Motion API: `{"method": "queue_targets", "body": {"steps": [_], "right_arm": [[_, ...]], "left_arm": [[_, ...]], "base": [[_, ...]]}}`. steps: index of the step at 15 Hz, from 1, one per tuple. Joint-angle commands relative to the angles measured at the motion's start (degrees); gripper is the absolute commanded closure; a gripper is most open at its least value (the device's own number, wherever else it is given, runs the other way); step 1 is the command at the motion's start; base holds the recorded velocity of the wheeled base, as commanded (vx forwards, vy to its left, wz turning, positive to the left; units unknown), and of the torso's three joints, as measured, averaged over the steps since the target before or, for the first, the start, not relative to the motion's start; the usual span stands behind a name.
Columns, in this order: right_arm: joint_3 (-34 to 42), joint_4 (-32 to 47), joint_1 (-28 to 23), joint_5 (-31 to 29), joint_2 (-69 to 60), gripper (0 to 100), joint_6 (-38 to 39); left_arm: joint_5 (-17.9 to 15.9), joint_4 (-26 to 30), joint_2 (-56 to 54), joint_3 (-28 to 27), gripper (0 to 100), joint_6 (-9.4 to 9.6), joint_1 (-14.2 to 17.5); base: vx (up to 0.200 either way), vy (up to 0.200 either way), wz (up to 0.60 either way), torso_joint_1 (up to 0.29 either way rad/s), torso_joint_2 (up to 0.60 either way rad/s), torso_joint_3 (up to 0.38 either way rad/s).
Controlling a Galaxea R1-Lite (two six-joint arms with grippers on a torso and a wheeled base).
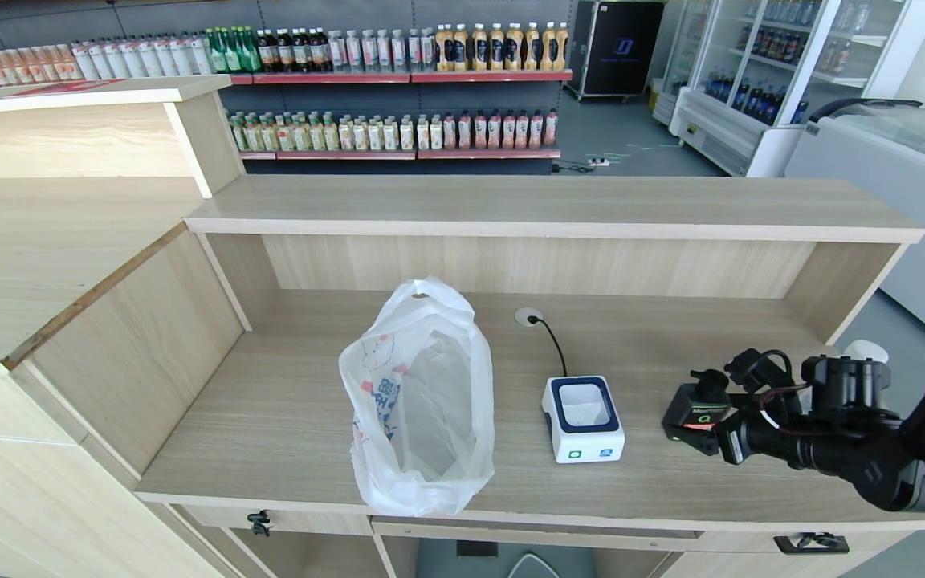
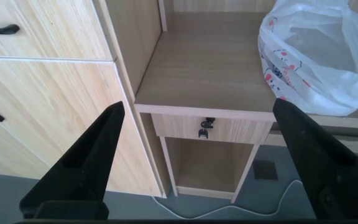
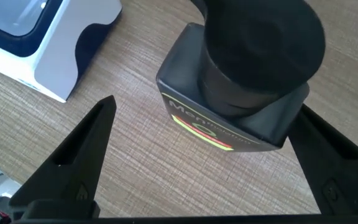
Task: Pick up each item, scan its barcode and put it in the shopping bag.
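Note:
A black boxy bottle with a round black cap (image 1: 697, 409) stands on the wooden counter (image 1: 286, 417), right of the white barcode scanner (image 1: 583, 417). My right gripper (image 3: 205, 109) is open around that bottle (image 3: 241, 87), one finger on each side and not closed on it. The scanner's corner (image 3: 23, 37) lies just beyond. A white plastic shopping bag (image 1: 422, 401) stands open at the counter's middle. My left gripper (image 2: 199, 107) hangs open and empty in front of the counter, above its edge and left of the bag (image 2: 316, 56).
A cable runs from the scanner to a grommet (image 1: 528, 317) at the back. A white round object (image 1: 865, 351) sits partly hidden behind my right arm (image 1: 800, 445). A raised shelf (image 1: 551, 209) walls the back. Drawers with a keyed lock (image 2: 207, 126) sit under the counter edge.

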Motion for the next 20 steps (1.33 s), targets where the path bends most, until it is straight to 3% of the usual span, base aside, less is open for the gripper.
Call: {"method": "queue_targets", "body": {"steps": [1,15,20], "right_arm": [[-0.05,-0.79,0.39,1.24,1.62,0,-0.03],[-4.71,-1.05,1.45,3.70,4.52,0,0.58],[-6.55,-0.61,1.71,8.36,6.28,0,0.67]], "left_arm": [[0.02,-0.03,-0.02,0.00,0,0.08,0.02],[0.02,-0.03,-0.02,0.00,0,0.08,0.02],[0.02,-0.03,-0.02,0.00,0,-0.01,0.02]], "base": [[0.000,0.000,0.00,0.000,0.00,0.000],[0.000,0.000,0.00,0.000,0.00,0.000],[0.000,0.000,0.00,0.000,0.00,0.000]]}}
